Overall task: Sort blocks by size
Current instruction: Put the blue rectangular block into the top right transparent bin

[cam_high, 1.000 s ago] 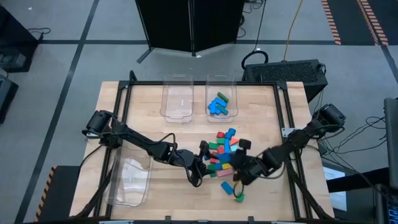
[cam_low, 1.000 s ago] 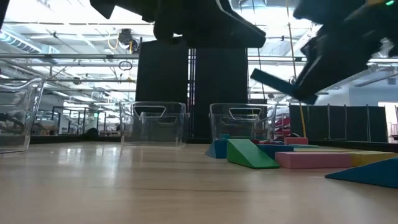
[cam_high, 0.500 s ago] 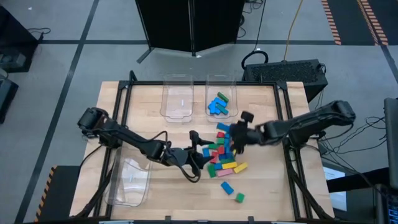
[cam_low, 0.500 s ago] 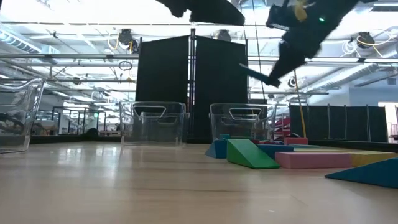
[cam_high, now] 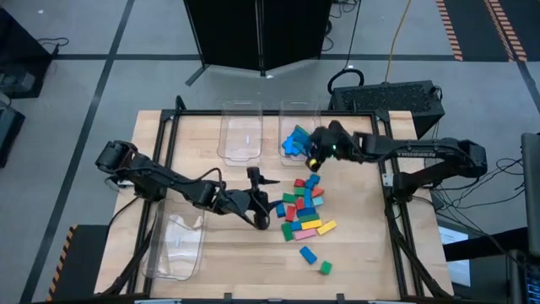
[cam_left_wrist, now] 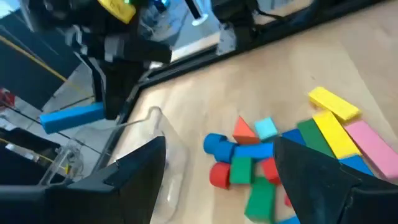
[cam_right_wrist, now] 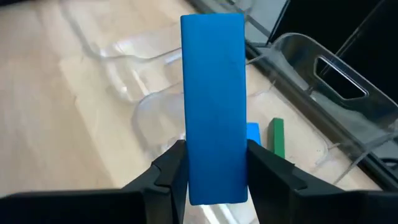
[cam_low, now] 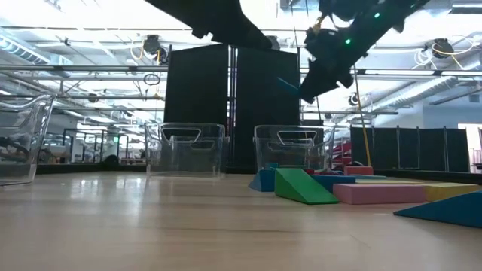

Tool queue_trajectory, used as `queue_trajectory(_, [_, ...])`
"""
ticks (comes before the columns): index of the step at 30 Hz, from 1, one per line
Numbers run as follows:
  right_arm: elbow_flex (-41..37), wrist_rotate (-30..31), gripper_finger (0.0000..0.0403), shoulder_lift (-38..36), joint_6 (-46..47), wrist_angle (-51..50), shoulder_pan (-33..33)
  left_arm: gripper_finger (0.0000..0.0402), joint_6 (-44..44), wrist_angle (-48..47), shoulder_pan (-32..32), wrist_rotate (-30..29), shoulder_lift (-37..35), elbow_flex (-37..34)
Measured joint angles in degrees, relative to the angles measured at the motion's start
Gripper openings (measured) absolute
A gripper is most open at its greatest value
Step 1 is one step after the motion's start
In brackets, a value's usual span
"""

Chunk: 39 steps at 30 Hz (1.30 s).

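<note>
A pile of coloured blocks (cam_high: 304, 207) lies on the table right of the middle; it also shows in the low view (cam_low: 301, 184) and the left wrist view (cam_left_wrist: 261, 155). My right gripper (cam_high: 314, 154) is shut on a long blue block (cam_right_wrist: 213, 93), up in the air over the far right clear bin (cam_high: 299, 127), which holds several blue blocks and a green one (cam_right_wrist: 275, 138). My left gripper (cam_high: 267, 199) is open and empty, above the table just left of the pile. My right gripper pinches the long blue block by its two long sides, near one end (cam_right_wrist: 213, 180), between its two fingers (cam_right_wrist: 171, 168). The block sticks out ahead of the fingers, in line with them. The fingers slant down from the table's right. The block is lifted clear above the bin.
An empty clear bin (cam_high: 240, 135) stands at the far middle, and another (cam_high: 177, 245) at the near left. Two loose blocks, one blue (cam_high: 308, 252) and one green (cam_high: 325, 268), lie near the front, apart from the pile.
My right gripper has risen from the near right side of the pile and carried the blue block toward the far edge, to above the far right bin. My left gripper has risen and drawn back a little toward the far left.
</note>
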Motion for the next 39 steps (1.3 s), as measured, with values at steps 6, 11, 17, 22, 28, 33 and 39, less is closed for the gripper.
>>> queue_trajectory(6, [0.22,-6.36,0.0123,3.52,0.35,4.33,-8.17,0.0297,-2.34,-0.25,1.78,1.05,-1.82,-3.06])
queue_trajectory(11, [1.64,-13.24,0.0123,8.42,3.82,4.35,-14.28,0.0297,-4.10,0.41,3.76,1.16,-2.95,-6.11])
queue_trajectory(17, [7.71,-16.93,0.0123,15.21,2.94,0.87,-17.55,0.0297,-5.55,1.70,5.47,1.21,-3.01,-8.42])
queue_trajectory(22, [12.89,-19.12,0.0123,20.93,1.63,-4.75,-18.52,0.0297,-7.74,0.00,6.29,1.20,-3.07,-8.62])
queue_trajectory(28, [18.23,-19.45,0.0123,27.87,0.18,-10.41,-18.63,0.0297,-8.72,-4.07,6.21,1.20,-5.46,-8.62])
queue_trajectory(33, [20.98,-19.45,0.0129,31.02,-3.02,-11.72,-18.63,0.0297,-10.00,-6.12,6.19,1.20,-7.36,-8.60])
queue_trajectory(39, [21.42,-19.42,0.0165,31.78,-4.65,-12.73,-18.63,0.0297,-8.45,-7.46,6.21,-3.36,-7.53,-8.60])
